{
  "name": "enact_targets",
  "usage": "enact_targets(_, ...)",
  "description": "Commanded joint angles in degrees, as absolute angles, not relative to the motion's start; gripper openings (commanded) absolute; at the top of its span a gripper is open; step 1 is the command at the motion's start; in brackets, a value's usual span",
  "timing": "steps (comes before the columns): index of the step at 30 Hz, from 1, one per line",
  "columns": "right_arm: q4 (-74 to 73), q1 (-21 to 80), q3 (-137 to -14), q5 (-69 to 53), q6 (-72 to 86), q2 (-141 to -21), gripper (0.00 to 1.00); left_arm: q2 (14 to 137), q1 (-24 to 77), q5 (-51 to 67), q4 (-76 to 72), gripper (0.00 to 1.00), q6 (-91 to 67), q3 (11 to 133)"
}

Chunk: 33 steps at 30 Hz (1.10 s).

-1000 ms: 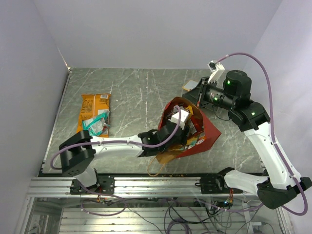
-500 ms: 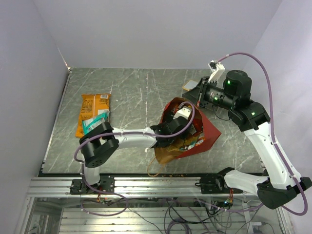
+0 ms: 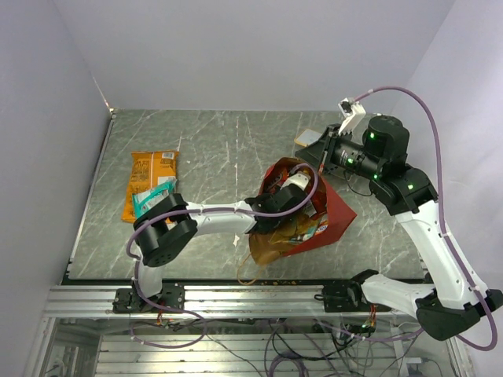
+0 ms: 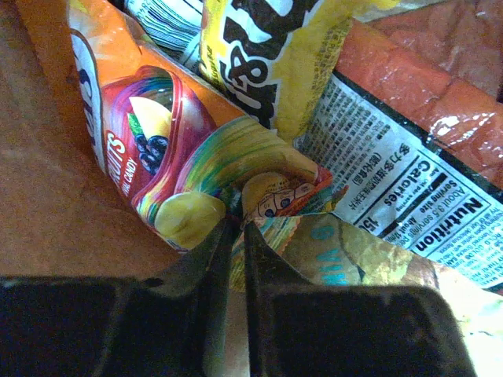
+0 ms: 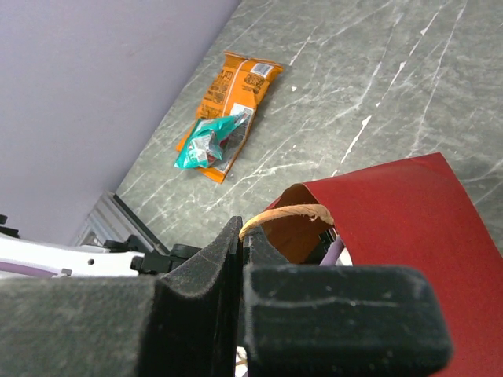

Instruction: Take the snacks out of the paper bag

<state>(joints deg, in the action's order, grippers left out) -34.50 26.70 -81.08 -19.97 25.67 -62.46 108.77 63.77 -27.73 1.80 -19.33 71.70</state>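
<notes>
1. Currently, at the far left of the bench [image 3: 220, 141], an orange chip bag [image 3: 153, 167] is lying flat, and a teal wrapper [image 3: 151, 200] is resting across its near end. Both are lying well apart from the paper bag [image 3: 336, 208].
2. The left arm is stretching rightward from its base, and its wrist is sitting inside the paper bag's mouth.
3. Inside, the left gripper [image 4: 236, 228] is showing jaws narrowed to a slit, and it is pinching the crinkled edge of an orange candy packet [image 4: 149, 133] with rainbow print. A yellow packet [image 4: 267, 55] is leaning just beyond that packet. A dark-red chip bag [image 4: 416, 196] with a nutrition label is lying to its right, touching the pinched packet.
4. The paper bag is lying tipped on its side right of centre, with its kraft-lined mouth facing left.
5. The right gripper [image 5: 241, 236] is hovering over the bag's far right rim, its jaws pressing together on a tan loop handle [image 5: 287, 210].
6. A flat tan card [image 3: 306, 140] is lying just beyond that gripper, at the far right.
</notes>
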Motion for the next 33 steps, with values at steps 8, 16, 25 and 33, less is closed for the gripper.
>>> enact_targets(8,-32.0,26.7,-84.3,-21.2,23.4,-65.4,0.00,96.0,63.8,-15.0,2.9,0.10,-23.9,66.5)
enact_targets(16,-30.9,26.7,-83.3,-21.6,23.6,-65.5,0.00,87.0,64.8,-9.4,6.9,0.07,-23.5,66.5)
enact_targets(25,-30.9,26.7,-83.9,-20.2,23.1,-65.5,0.00,79.1,66.9,-8.0,11.8,0.07,-23.6,68.3)
enact_targets(33,-32.5,26.6,-84.8,-14.5,22.4,-65.1,0.00,72.7,66.9,-8.5,15.7,0.07,-24.9,70.1)
